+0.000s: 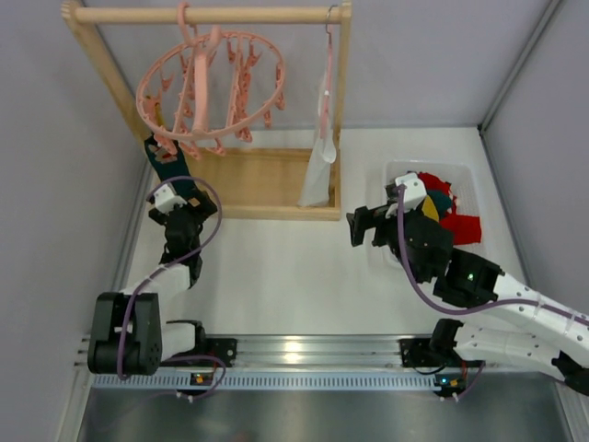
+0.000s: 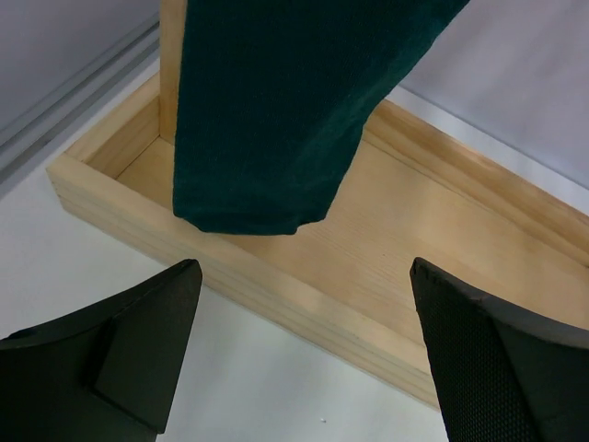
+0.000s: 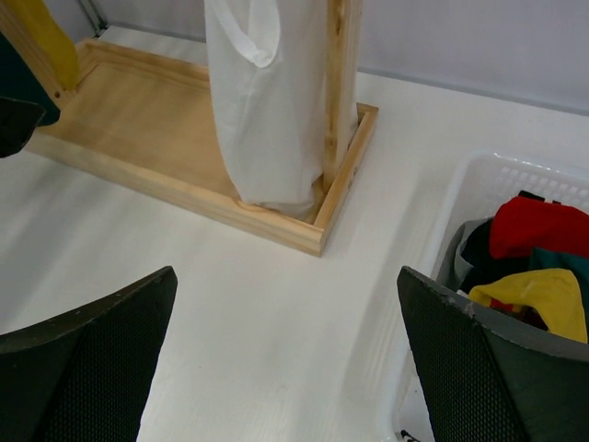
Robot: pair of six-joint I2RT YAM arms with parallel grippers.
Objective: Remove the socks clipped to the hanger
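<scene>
Remaining sock: one dark teal sock [image 2: 267, 110], clipped at the lower left rim of the round pink hanger [image 1: 212, 92] in the upper left of the top view. No other sock was seen on its pegs.
Long axis: vertical. It hung toe end down over a corner of the wooden rack base [image 2: 414, 239].
Look: dark teal knit, limp, with a rounded toe and a red and beige pattern on its upper part.
Left claw [image 2: 302, 304]: spread wide and empty, its fingers in the bottom corners of the left wrist view.
Key relation: the sock lay ahead of and above the left claw, upper centre-left in that view. The toe was apart from both fingers and not yet between them.
Right claw [image 3: 285, 295]: spread wide and empty, facing the white cloth [image 3: 267, 101] by the rack's right post, well apart from the teal sock.
Nearer arm: left.
Basket: a heap of socks [image 3: 538, 226] in red, yellow and teal lay in the white basket [image 3: 479, 184] on the table [image 3: 276, 368], right of frame.
Judgement: the left claw would need to rise and advance until the toe sat between its fingers, then close and pull down. The hanger might swing.
</scene>
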